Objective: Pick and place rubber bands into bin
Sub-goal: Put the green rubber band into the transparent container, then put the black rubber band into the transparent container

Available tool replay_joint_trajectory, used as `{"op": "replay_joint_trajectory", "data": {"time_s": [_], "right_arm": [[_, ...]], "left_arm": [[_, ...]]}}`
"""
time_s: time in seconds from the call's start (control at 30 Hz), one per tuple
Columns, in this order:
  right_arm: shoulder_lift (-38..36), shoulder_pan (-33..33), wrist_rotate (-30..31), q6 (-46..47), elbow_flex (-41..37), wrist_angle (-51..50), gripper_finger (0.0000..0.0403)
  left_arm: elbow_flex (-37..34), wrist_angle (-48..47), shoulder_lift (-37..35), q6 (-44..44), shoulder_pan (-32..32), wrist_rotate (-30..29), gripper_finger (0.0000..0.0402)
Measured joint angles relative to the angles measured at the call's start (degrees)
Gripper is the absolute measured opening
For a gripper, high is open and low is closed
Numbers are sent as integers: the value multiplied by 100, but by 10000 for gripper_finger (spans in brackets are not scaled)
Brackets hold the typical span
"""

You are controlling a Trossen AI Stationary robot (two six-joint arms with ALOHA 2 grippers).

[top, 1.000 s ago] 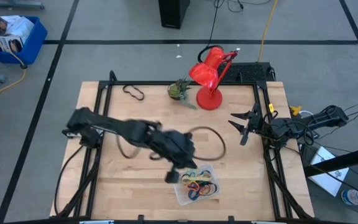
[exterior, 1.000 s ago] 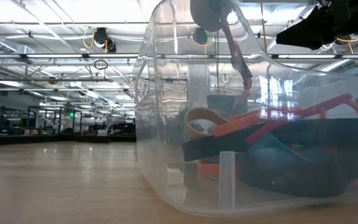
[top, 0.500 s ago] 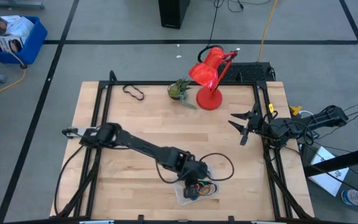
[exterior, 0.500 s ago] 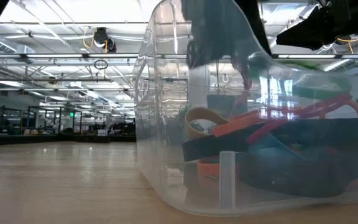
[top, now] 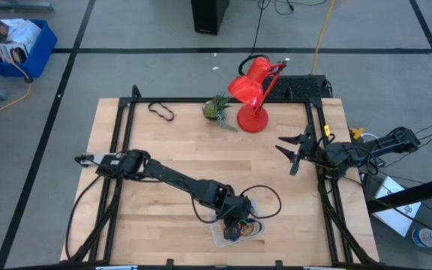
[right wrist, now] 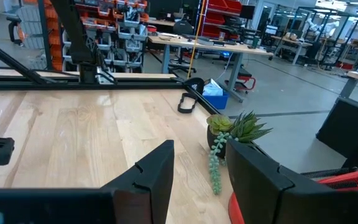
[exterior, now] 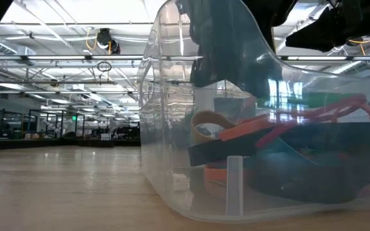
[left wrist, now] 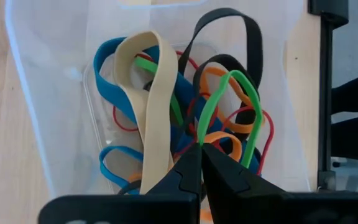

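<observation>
Many bands: a tangle of thin elastic rubber bands point(left wrist: 185, 118) in blue, tan, green, orange, red and black lies inside the bin; seen from table height they form a low heap point(exterior: 281, 147) against its clear wall.
Green band: a bright green rubber loop point(left wrist: 229, 106) rises from the tips of the left gripper and arches over the orange and red loops; the fingers are pressed together on its lower end.
Bin: a small shallow clear plastic rectangular bin point(top: 217, 234) with rounded corners stands on the table near the front edge; its wall point(exterior: 172, 128) fills much of the low view.
Left gripper: the dark two-finger left gripper point(left wrist: 201, 163) hangs inside the bin, jaws closed to a narrow line on the green band; from above it shows over the bin's contents point(top: 235, 225).
Table: a light wooden table top point(top: 163, 150) in a black frame carries the bin.
Right gripper: the right gripper point(top: 289, 154) waits above the table's right edge, well apart from the bin, its fingers point(right wrist: 160, 174) partly open and holding nothing.
Far edge: a red desk lamp point(top: 252, 90) and a small green potted plant point(top: 216, 109) stand at the back of the table.
</observation>
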Motion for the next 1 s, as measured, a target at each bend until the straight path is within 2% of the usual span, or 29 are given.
{"op": "replay_joint_trajectory", "data": {"time_s": [0.53,0.67,0.83,1.0], "right_arm": [[-2,0,-2,109,0,-295,144],[-2,0,-2,111,2,-294,144],[-2,0,-2,111,0,-294,144],[-2,0,-2,110,0,-272,144]], "left_arm": [[0,-43,-2,-128,33,-2,23],[0,-49,-2,-128,33,-1,61],[0,-69,-36,-29,56,166,136],[0,-509,-540,222,134,364,187]]}}
